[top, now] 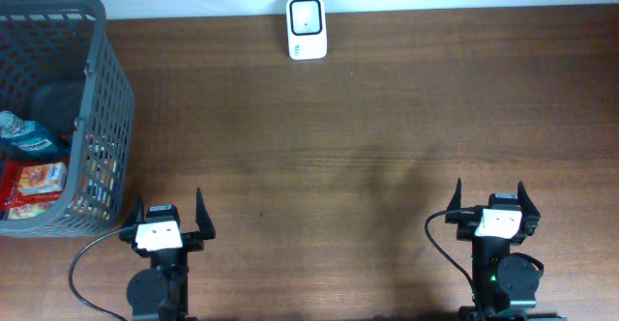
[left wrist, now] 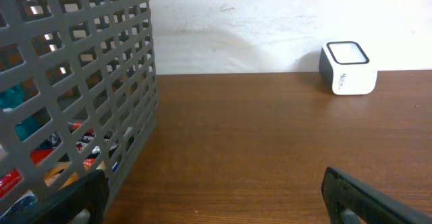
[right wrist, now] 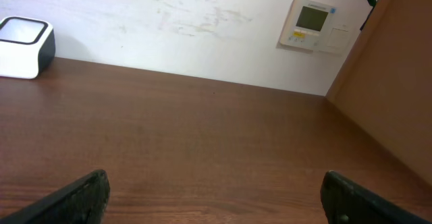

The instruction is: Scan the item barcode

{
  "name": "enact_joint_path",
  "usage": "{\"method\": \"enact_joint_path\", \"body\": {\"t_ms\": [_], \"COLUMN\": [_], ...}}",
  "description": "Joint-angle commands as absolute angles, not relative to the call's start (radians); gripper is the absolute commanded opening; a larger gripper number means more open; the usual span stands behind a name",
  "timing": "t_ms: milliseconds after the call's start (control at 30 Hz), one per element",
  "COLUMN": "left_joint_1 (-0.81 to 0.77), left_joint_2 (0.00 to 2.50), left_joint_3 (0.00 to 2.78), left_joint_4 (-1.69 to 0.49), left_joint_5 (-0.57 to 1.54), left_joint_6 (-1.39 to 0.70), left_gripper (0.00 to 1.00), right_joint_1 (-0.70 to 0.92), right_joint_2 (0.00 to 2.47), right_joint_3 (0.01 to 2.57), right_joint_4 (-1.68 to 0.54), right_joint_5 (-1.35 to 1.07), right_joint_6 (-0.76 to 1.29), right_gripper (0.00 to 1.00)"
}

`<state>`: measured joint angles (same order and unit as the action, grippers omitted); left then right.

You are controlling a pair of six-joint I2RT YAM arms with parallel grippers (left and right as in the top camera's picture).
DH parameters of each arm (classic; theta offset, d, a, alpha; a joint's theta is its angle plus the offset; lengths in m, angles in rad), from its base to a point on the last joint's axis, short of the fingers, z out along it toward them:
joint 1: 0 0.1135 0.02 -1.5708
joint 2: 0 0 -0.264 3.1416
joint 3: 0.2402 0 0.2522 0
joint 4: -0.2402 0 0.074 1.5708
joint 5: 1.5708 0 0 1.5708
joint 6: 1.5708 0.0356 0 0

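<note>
Far left: grey mesh basket (top: 97, 118) at the table's edge, with packets (top: 34, 181) lying in its bottom, red ones and a blue-and-white one beside them; these are the items to scan, and none is out of the basket yet. No barcode can be made out from any view. Left gripper (top: 170, 215) is raised at the near edge, just right of the basket, jaws spread wide and holding nothing. Centre, at the far edge against the wall: white scanner (top: 308, 28), window facing up, well apart from both arms, with bare brown table (top: 338, 147) between. Right gripper (top: 490, 200) at the near right, jaws likewise wide and empty. Step in hand, as judged: fetch one packet, which falls to the left arm as the nearer one. To do it well: come down over the basket rim from above rather than through the mesh wall, pinch a single packet by one edge so the neighbours are not dragged along, and lift clear before travelling. Find the barcode face, then present it flat and close over the scanner window, steady.
</note>
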<state>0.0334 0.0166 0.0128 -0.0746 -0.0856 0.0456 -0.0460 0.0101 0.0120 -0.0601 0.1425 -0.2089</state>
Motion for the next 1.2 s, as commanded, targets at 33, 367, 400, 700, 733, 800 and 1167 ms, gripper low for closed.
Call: {"method": "enact_joint_path", "body": {"t_ms": [33, 367, 400, 700, 733, 800, 1167], "left_joint_1": [0.038, 0.038, 0.038, 0.038, 0.038, 0.038, 0.038], "left_joint_2": [0.012, 0.012, 0.012, 0.012, 0.012, 0.012, 0.012], "left_joint_3": [0.009, 0.009, 0.009, 0.009, 0.009, 0.009, 0.009], "left_joint_4": [-0.079, -0.079, -0.079, -0.079, -0.079, -0.079, -0.042], "left_joint_5": [-0.075, -0.075, -0.075, -0.075, -0.075, -0.075, -0.101], "left_joint_6": [0.062, 0.062, 0.062, 0.062, 0.062, 0.062, 0.065], "left_gripper": [0.99, 0.99, 0.99, 0.99, 0.99, 0.99, 0.99], "right_joint_1": [-0.039, -0.039, -0.039, -0.039, -0.039, -0.039, -0.039], "right_joint_2": [0.004, 0.004, 0.004, 0.004, 0.004, 0.004, 0.004], "right_joint_3": [0.006, 0.006, 0.006, 0.006, 0.006, 0.006, 0.006], "right_joint_4": [-0.064, -0.064, -0.064, -0.064, -0.064, -0.064, -0.064], "right_joint_5": [0.169, 0.17, 0.169, 0.169, 0.169, 0.169, 0.17], "right_joint_6": [-0.205, -0.205, -0.205, -0.205, -0.205, -0.206, -0.205], "right_gripper": [0.98, 0.98, 0.98, 0.98, 0.98, 0.99, 0.98]}}
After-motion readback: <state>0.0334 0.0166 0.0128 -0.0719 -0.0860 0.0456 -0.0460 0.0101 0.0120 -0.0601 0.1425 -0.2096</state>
